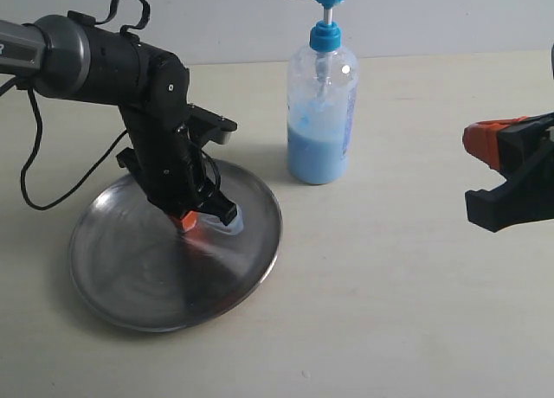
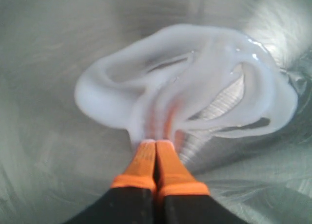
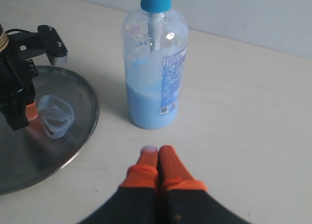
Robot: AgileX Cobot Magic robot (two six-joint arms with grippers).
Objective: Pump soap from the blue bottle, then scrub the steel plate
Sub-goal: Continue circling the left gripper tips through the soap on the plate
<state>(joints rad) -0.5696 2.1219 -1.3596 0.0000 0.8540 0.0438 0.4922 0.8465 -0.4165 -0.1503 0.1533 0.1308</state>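
Note:
The steel plate (image 1: 121, 272) lies on the table at the left. My left gripper (image 1: 185, 221) points down onto it, shut, with its orange tips (image 2: 156, 142) pressed together at the edge of a whitish smear of soap (image 2: 195, 83). The smear (image 1: 235, 226) sits on the plate's right side. The blue bottle (image 1: 320, 112) stands upright just behind and right of the plate, about a third full of pale blue liquid. My right gripper (image 3: 158, 150) hovers shut and empty over the table to the right of the bottle (image 3: 156, 68), with a small dab of soap on one fingertip (image 3: 148, 149).
The left arm's black cable (image 1: 35, 169) loops over the table left of the plate. A pale wall runs along the table's far edge behind the bottle. Bare tabletop (image 1: 389, 285) stretches between the plate and my right gripper (image 1: 474, 147).

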